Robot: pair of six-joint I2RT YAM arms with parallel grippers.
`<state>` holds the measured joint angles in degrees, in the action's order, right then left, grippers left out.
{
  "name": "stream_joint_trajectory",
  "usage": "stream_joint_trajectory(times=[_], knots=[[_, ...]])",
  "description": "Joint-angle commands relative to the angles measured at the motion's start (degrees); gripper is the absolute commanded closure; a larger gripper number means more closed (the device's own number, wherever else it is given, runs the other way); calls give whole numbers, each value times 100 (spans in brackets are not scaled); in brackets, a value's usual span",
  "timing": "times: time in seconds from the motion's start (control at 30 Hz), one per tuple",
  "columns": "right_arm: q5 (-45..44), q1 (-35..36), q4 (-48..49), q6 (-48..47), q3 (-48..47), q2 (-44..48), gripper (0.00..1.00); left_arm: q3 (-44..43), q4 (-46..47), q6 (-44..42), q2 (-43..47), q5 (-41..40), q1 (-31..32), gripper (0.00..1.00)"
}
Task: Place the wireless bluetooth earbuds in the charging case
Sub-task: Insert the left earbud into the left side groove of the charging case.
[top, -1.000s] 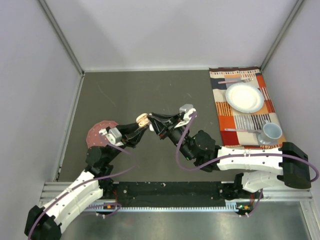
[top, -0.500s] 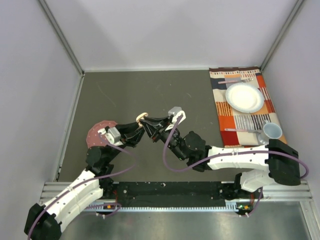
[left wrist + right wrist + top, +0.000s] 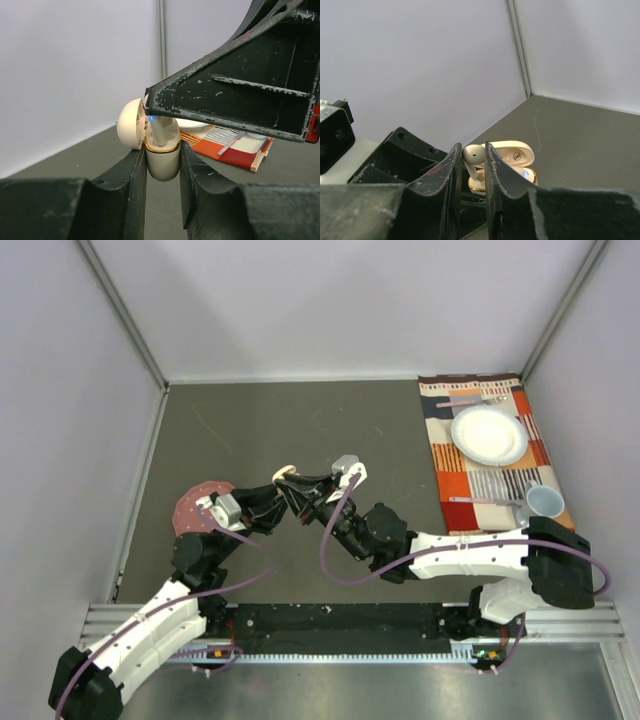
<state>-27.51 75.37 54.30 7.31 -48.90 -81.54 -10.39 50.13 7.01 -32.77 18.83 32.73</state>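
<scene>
**Left gripper.** The left gripper (image 3: 162, 150) is closed to a narrow gap and clamps the charging case (image 3: 161, 167) by the two sides of its lower body. One finger presses each side. The case stands upright between the fingers, clear of the table (image 3: 300, 430). The case is pale peach with a gold rim around its mouth. Its lid (image 3: 129, 125) is hinged open and tipped back to the left in the left wrist view. A small blue light (image 3: 151, 118) shows just inside the mouth.

**Right gripper.** The right gripper (image 3: 472, 149) is nearly closed and pinches one earbud (image 3: 474, 155) by its head. The gripper reaches in from the right, with only its fingertips above the case. The earbud is pale, and its stem points down into the open mouth of the case. The head remains above the gold rim. The frames do not show whether the stem tip touches the bottom of its socket.

**Surroundings.** In the top view, both grippers meet at the case (image 3: 286, 473), near the middle of the table. A round reddish disc (image 3: 192, 506) lies to the left of the case, beside the left arm. A striped placemat (image 3: 470, 475) lies well to the right of the case. It carries a white plate (image 3: 489, 434) and a cup (image 3: 545, 502).
</scene>
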Motion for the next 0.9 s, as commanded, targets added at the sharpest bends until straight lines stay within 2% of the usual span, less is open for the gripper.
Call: stream_joint_trajectory(times=[0.0,0.43,0.87], knots=[[-27,92,247,-90,-216,-73,100,-42,419,29,69,-2,23,100],[-194,100,309,-239,-102,-20,100,55,454,11,228,-160,23,100],[105,118,107,34,-154,-90,100,46,471,38,210,-152,23,100]])
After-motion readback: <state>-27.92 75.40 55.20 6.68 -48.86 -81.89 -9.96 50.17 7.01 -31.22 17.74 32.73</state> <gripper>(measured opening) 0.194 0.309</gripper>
